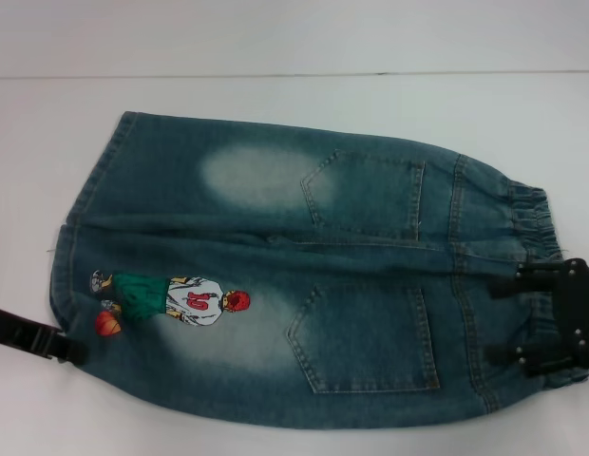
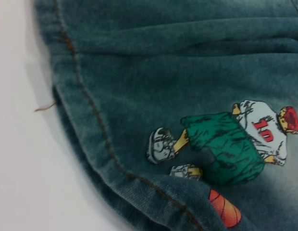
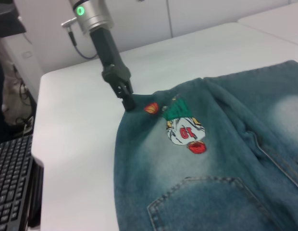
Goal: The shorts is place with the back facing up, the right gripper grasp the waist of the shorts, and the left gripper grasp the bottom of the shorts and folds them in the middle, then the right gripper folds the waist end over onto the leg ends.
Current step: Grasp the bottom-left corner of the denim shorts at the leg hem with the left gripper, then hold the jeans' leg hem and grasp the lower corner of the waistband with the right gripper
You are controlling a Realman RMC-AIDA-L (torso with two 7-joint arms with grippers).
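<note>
The shorts (image 1: 275, 275) lie flat on the white table, back up, with both back pockets showing. The waist (image 1: 527, 223) is at the right and the leg ends (image 1: 76, 228) are at the left. The cartoon figure (image 1: 171, 299) sits on the near leg, by the hem. My right gripper (image 1: 513, 320) lies over the near part of the waist, open, its two black fingers apart across the band. My left gripper (image 1: 74, 350) touches the bottom of the shorts (image 2: 105, 144) at the near leg's hem, just below the figure's orange ball (image 3: 151, 108); its tip (image 3: 130, 103) meets the hem edge.
The white table (image 1: 294, 104) stretches beyond the shorts, with its far edge at the wall. In the right wrist view a black keyboard (image 3: 12, 183) stands off the table's edge, past the left arm.
</note>
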